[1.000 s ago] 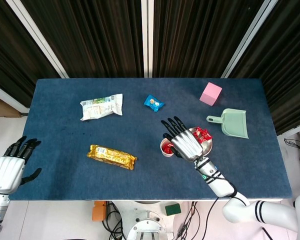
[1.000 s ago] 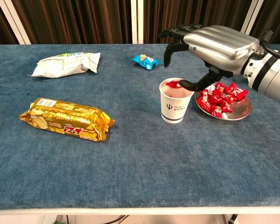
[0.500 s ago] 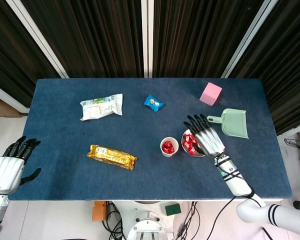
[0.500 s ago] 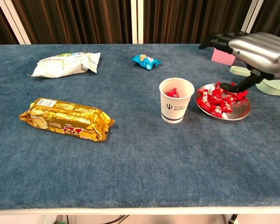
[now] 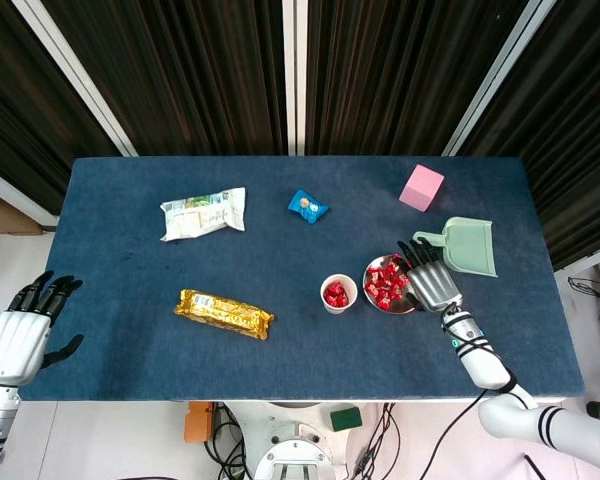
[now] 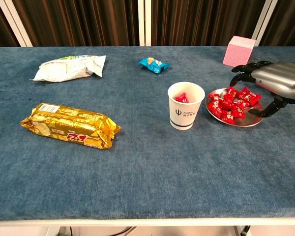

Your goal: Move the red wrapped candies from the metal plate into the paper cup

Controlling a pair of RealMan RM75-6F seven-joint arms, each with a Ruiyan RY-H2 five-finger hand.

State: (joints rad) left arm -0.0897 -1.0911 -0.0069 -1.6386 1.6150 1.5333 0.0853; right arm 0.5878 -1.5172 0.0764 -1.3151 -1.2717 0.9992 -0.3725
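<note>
Several red wrapped candies [image 5: 385, 283] [image 6: 231, 102] lie heaped on the metal plate [image 5: 370, 296] [image 6: 250, 121]. The white paper cup [image 5: 337, 294] [image 6: 186, 105] stands just left of the plate with red candies inside. My right hand [image 5: 433, 281] [image 6: 275, 82] hovers low at the plate's right edge, fingers spread and reaching over the candies, holding nothing. My left hand [image 5: 22, 335] hangs off the table's left edge, fingers apart and empty; the chest view does not show it.
A gold snack bar [image 5: 223, 313] [image 6: 69, 125] lies front left, a white snack bag [image 5: 204, 213] [image 6: 70, 67] back left, a blue candy packet [image 5: 307, 206] [image 6: 154, 64] at the back centre. A pink block [image 5: 421, 187] [image 6: 239, 50] sits behind the plate and a green dustpan [image 5: 462, 246] to its back right.
My right hand moved from above the cup rightward and down to the plate's right edge. A candy it released now lies in the cup. The left hand has not moved.
</note>
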